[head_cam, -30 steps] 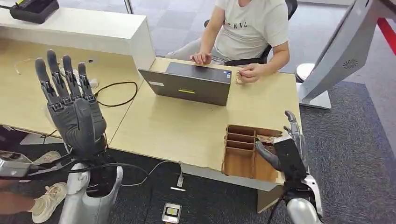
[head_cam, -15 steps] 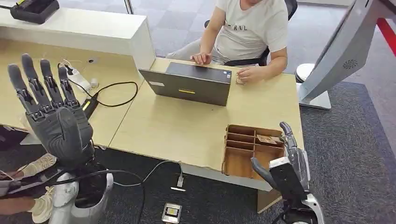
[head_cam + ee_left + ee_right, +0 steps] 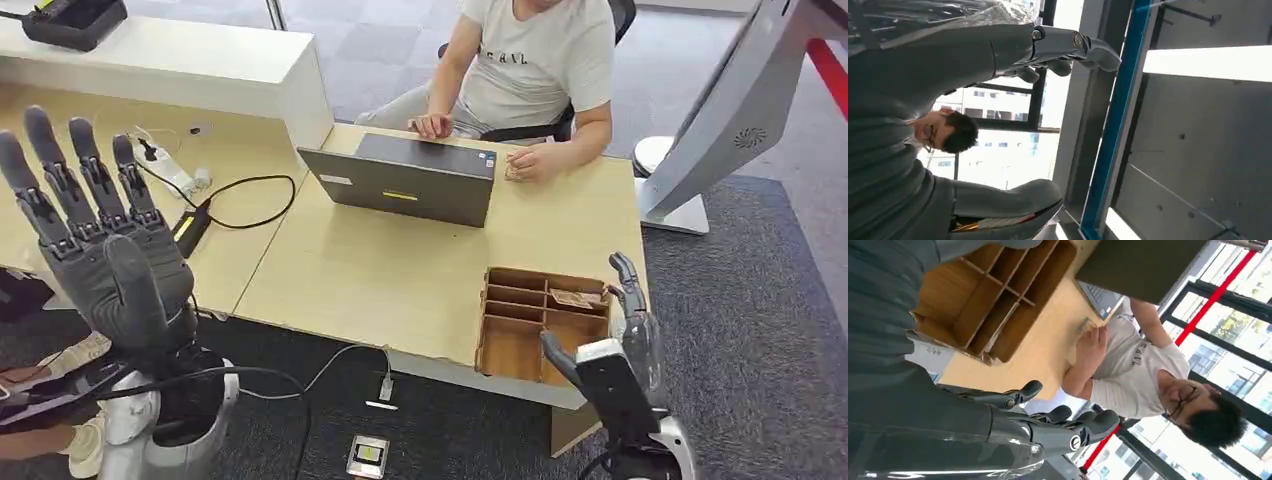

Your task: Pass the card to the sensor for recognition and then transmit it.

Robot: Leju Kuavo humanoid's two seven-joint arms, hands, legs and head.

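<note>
I noted a flat brownish piece [image 3: 573, 298] lying in a far compartment of the tray [image 3: 497, 330], just ahead of the right hand [image 3: 625, 345]. It was too small for me to confirm it as the card. I could not identify it in the right wrist view.

The right hand held nothing. Its fingers were extended and its thumb stood apart. It hung at the near right corner of the tray, over the table [image 3: 380, 270] edge; I could not tell whether it touched the tray. The right wrist view showed the same hand [image 3: 998, 427] with its fingers loosely parted and clear of the tray [image 3: 963, 295].

The left hand [image 3: 110, 260] was raised upright well to the left of the tray, fingers straight and spread wide, with nothing in it. The left wrist view showed that hand [image 3: 973, 55] against a window and a ceiling.

Beyond the left hand, a cable [image 3: 250, 200] and a power strip [image 3: 170, 170] lay on the table. Farther off, a black device [image 3: 70, 18] sat on a white counter [image 3: 180, 60].

Between the hands and farther out stood a laptop [image 3: 405, 185]. A person [image 3: 535, 60] sat behind it, hands on the table. A small device [image 3: 367, 455] lay on the floor between the two arms.
</note>
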